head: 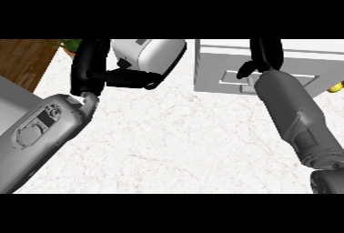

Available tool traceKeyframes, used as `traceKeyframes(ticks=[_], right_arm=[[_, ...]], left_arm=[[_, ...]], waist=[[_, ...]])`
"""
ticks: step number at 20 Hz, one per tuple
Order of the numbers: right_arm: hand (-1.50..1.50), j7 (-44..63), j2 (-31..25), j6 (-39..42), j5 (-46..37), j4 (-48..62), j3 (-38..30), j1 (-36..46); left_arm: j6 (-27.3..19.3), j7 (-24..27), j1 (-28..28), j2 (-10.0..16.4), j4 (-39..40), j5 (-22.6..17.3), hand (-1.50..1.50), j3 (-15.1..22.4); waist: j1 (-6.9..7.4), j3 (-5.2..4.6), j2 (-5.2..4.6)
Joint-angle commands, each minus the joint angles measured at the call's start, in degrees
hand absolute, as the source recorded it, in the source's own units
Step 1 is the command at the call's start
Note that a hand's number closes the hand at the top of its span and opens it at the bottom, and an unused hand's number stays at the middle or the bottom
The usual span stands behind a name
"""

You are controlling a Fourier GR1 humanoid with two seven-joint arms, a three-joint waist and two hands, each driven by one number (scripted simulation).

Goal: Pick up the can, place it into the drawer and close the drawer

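No can shows anywhere in the head view. The drawer unit (218, 63) is a pale grey box at the upper right of the counter, and its front panel with a recessed handle (232, 81) faces me. My right hand (266, 53) lies against that front, fingers stretched up past the unit's top and thumb bent beside the handle; nothing is visible in it. My left hand (91, 61) rests open at the upper left, fingers up and thumb (134, 78) pointing right, holding nothing. The inside of the drawer is hidden.
A white toaster-like appliance (151, 51) stands at the back, just right of my left hand. A yellow object (334, 88) peeks in at the right edge. A green plant (70, 44) and wooden floor (23, 59) lie beyond the marble counter (181, 136).
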State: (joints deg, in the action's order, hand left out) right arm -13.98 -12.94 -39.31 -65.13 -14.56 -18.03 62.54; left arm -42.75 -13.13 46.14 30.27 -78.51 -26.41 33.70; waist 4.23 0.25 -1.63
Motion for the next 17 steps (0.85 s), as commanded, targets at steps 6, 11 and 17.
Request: traceKeyframes(ticks=[6,11,17], right_arm=[[-1.5,-9.5,4.1,5.1,15.4,-3.4,-12.4,5.1],[-1.5,-13.5,7.2,9.9,23.4,-4.1,-18.7,6.1],[-1.5,-13.8,6.5,12.6,26.2,-2.8,-20.6,7.7]], left_arm=[[-1.1,1.0,-3.9,0.8,-2.3,0.9,-1.5,-0.8],[-1.0,-0.7,-4.1,0.6,-2.8,0.9,-1.5,-0.9],[0.9,0.3,-7.0,2.8,-4.4,0.9,-1.5,-4.1]], waist=[[0.72,0.01,0.57],[-0.61,0.02,0.96],[-1.13,-0.17,0.77]])
